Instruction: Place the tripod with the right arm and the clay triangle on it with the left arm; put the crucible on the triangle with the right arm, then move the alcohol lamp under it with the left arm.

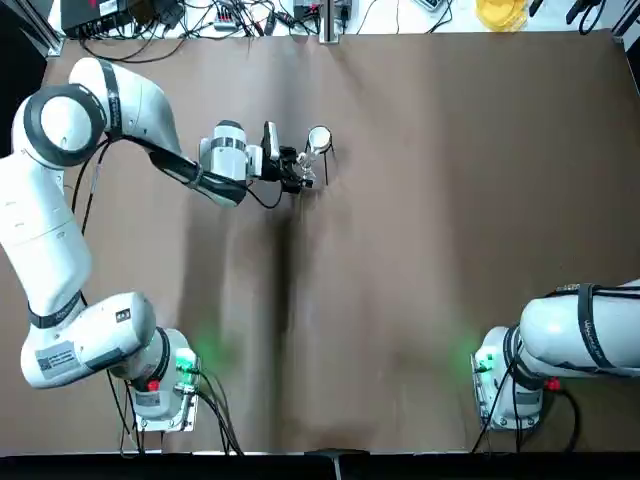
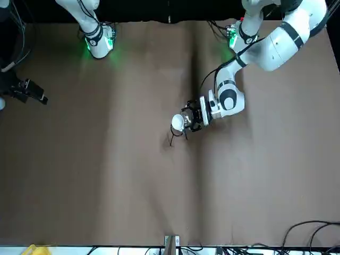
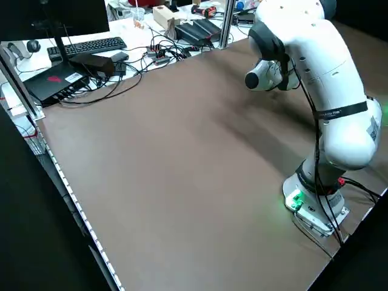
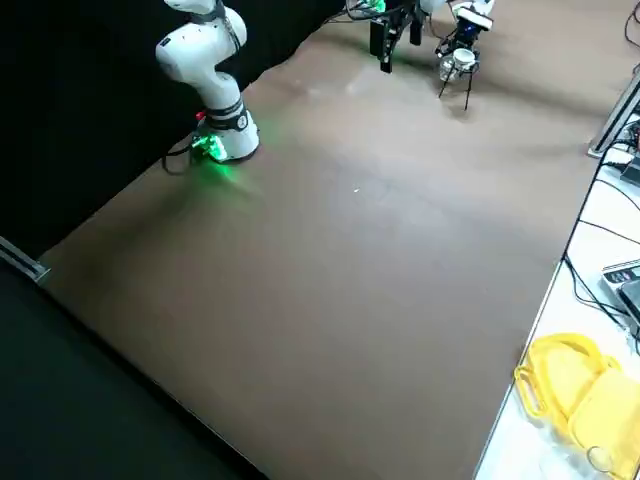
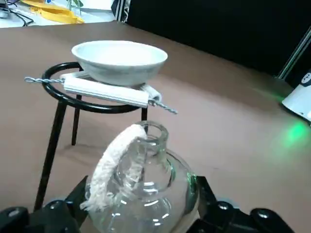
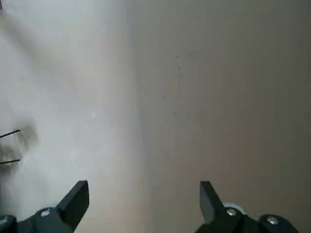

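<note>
Top view, clock flat on the counter [image 1: 400, 260], 12 away from the robot. Crucible [image 1: 319, 139] sits on the tripod [image 1: 326, 168]; lamp [image 1: 308, 164] lies toward 7 o'clock from it, gripped by the left tool [image 1: 304, 180]. An overshoot toward 1 could knock a leg and tip the stack.

Front view, picture's clock: right tool [image 2: 44, 96] parked toward 10 from the tripod, well away. Low collision risk while it waits there.

Left wrist view: triangle [image 5: 106, 91] spans the ring, crucible upright on it. Lamp clamped round its glass body; neck very near the ring. Likeliest fault: entering too high, neck catching ring or triangle and spilling the crucible. Wick [image 5: 114, 162] droops outside the glass; could snag a leg or end up off-centre. Smooth glass may slip or turn if the grip is slack.

Right wrist view: fingers apart, nothing between them.
</note>
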Available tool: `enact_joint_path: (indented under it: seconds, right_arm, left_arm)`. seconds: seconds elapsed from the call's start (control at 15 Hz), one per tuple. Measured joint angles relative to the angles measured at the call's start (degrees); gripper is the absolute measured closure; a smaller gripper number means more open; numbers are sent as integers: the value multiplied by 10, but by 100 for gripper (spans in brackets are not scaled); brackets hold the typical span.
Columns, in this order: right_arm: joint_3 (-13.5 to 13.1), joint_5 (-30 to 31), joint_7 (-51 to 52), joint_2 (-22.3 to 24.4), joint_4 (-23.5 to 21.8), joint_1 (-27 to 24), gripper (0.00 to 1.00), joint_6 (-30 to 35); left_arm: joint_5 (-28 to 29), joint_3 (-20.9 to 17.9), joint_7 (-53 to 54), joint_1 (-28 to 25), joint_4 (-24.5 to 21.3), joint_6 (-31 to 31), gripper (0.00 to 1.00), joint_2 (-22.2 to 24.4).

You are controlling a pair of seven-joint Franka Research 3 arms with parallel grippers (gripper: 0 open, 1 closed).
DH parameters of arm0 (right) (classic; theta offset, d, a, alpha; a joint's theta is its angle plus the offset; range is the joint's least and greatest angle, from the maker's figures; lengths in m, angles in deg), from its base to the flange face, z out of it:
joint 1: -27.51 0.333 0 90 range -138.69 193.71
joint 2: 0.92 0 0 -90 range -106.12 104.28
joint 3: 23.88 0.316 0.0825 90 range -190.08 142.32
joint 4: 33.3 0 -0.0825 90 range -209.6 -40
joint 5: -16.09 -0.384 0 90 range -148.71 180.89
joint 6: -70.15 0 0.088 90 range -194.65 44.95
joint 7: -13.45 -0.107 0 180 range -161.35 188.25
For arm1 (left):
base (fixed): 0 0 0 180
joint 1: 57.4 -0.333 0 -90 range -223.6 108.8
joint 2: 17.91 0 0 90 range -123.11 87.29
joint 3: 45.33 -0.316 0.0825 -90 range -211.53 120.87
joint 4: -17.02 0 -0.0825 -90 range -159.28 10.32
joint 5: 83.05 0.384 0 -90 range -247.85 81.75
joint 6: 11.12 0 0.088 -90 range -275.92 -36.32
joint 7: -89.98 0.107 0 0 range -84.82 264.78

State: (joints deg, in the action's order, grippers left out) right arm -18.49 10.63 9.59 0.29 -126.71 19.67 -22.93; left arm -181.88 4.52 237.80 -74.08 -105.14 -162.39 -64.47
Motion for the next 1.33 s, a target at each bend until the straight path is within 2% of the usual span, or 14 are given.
enact_joint_path:
  seconds: [0.33, 0.6, 1.27, 1.33]
  right_arm:
    - [0, 0, 0, 0, 0, 0, 0, 0]
    - [0, 0, 0, 0, 0, 0, 0, 0]
    - [0, 0, 0, 0, 0, 0, 0, 0]
    - [0, 0, 0, 0, 0, 0, 0, 0]
  left_arm:
    - [-14, -3, 12, 10, 1, 0, 12, 0]
    - [-33, -23, 27, 31, 15, 0, 12, 0]
    - [-41, -39, 30, 45, 20, -1, 12, -3]
    - [-46, -39, 31, 46, 20, -1, 10, -3]
